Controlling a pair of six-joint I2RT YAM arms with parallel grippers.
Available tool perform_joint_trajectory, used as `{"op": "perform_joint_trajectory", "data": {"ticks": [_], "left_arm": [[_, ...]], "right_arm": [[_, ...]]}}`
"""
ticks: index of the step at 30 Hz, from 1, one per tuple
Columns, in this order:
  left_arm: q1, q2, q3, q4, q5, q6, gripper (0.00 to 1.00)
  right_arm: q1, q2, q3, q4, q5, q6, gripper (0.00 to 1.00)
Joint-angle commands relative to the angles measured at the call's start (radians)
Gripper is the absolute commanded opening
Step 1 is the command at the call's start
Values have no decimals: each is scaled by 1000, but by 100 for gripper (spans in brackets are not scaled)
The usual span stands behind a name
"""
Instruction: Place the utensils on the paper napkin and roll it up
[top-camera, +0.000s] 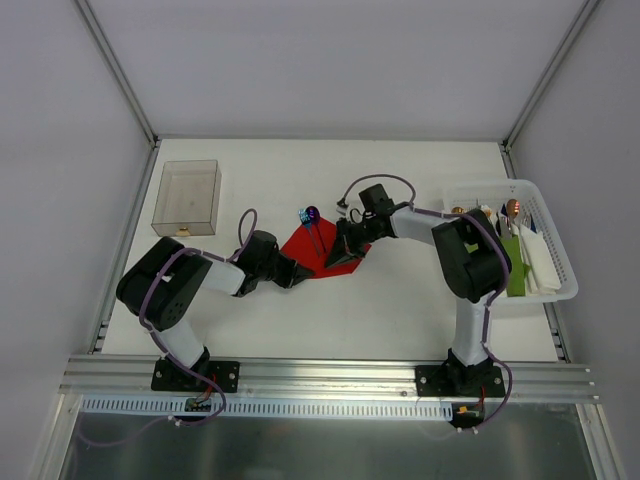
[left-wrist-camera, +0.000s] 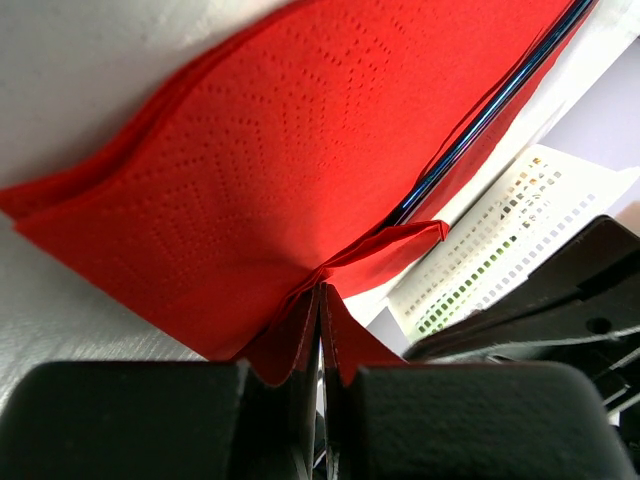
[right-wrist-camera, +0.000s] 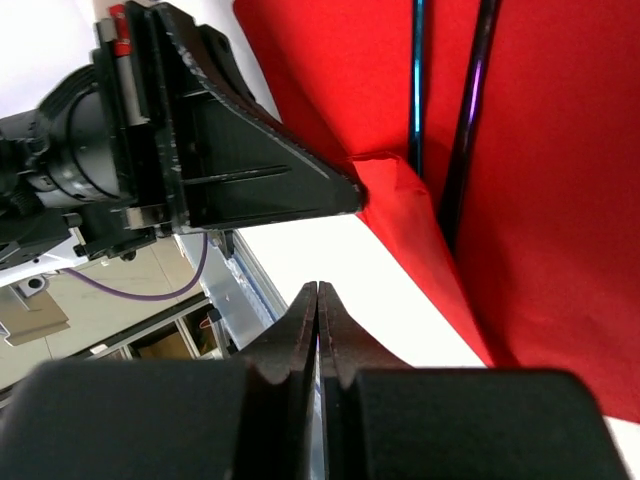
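At mid-table we have both utensils lying on the red paper napkin. Our left gripper pinches one corner; our right gripper is closed, empty. Rolling, we judge, has barely begun.

Bright, even overhead light fills the top view. The white desk is nearly washed out, with only soft, short shadows under the arms. In the left wrist view the paper napkin is sharp and saturated, darkening toward 6 o'clock, where the left pincer is a dark blur. In the right wrist view the right pincer at 6 o'clock is soft-focused, and the utensils glint at 1 o'clock.
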Motion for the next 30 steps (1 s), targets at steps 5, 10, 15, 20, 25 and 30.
{"op": "perform_joint_trajectory", "data": {"ticks": [5,10,15,20,25,30], "left_arm": [[-13,24,-38,-185,-74,27,0],[-13,21,-37,-190,-74,28,0],[-12,15,-34,-202,-76,30,0],[-13,13,-31,-220,-80,33,0],[-12,5,-46,-226,-86,31,0],[-12,-15,-48,-249,-99,39,0]], "right_arm": [[6,40,15,-95,69,-44,1],[5,63,48,-148,138,-64,0],[-1,68,58,-191,223,-64,0],[-34,71,48,-212,234,-58,0],[-75,80,34,-234,243,-69,0],[-95,77,31,-269,264,-96,0]]}}
